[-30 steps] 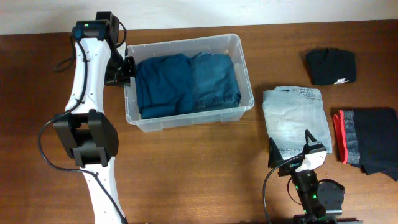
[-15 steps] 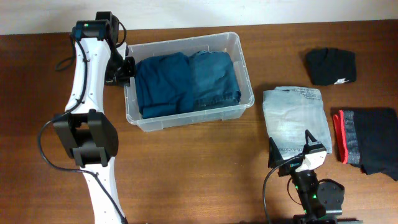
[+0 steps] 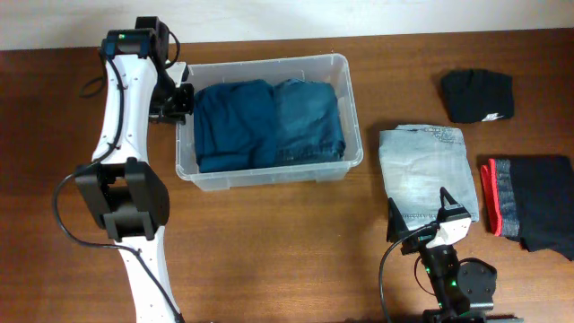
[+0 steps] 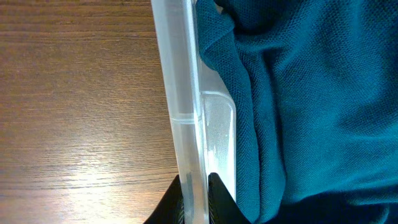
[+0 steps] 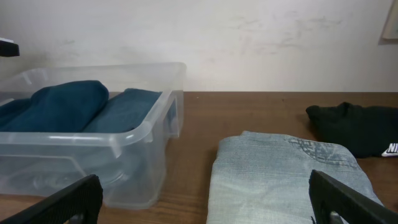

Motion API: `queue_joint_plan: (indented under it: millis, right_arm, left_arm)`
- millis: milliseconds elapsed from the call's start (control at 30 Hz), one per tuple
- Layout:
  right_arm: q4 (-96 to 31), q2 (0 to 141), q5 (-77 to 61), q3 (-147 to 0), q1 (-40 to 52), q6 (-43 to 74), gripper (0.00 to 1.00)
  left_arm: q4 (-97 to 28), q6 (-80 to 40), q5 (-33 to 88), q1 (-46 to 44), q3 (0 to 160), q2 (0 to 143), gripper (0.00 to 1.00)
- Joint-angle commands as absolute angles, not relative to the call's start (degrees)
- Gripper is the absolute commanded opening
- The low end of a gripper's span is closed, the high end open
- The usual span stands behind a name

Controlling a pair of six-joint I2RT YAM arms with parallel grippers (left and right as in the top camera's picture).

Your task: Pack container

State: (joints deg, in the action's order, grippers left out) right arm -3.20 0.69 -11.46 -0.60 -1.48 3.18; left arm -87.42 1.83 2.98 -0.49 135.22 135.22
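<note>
On the far left of the brown wooden counter (image 3: pixel 296 242), the white left arm (image 3: pixel 121 135) reaches up toward the back. Its left claw (image 3: pixel 182 97) sits at the left short side of the container (image 3: pixel 260 178). In the left wrist view, the left claw (image 4: pixel 196 196) is pinched on the clear rim (image 4: pixel 183 74), with one dark finger (image 4: pixel 171 205) outside the wall and the other inside, beside the cloth.

The container is a see-through plastic bin standing on the counter left of centre, toward the back, its long sides running nearly across the view. Two folded items lie side by side in it. A teal garment (image 3: pixel 231 121) fills the left half and blue jeans (image 3: pixel 309 117) fill the right half, the two touching.

A small gap away to the right, folded pale jeans (image 3: pixel 426 170) lie flat on the counter. The right claw (image 3: pixel 420 211) sits at their near edge with its fingers spread wide and nothing between them.

Further right, a folded black garment (image 3: pixel 477 95) lies near the back. In front of it, by the right edge, lies a dark garment (image 3: pixel 538 202) with a red band along its left side.
</note>
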Motion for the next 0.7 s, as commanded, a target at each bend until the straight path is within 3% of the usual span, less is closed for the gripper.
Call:
queue_joint_plan:
  millis: [0,667]
  right_arm:
    - [-3.60,0.21,-10.94,-0.32,-1.91,3.22,0.99]
    - [-3.60,0.21,-10.94,-0.32,-1.91,3.22,0.98]
  left_arm:
    - [-88.09,8.32,1.72,-0.21,134.93,135.55,0.01]
    - [-88.99,0.62,2.17,-0.21,134.93,135.55,0.04]
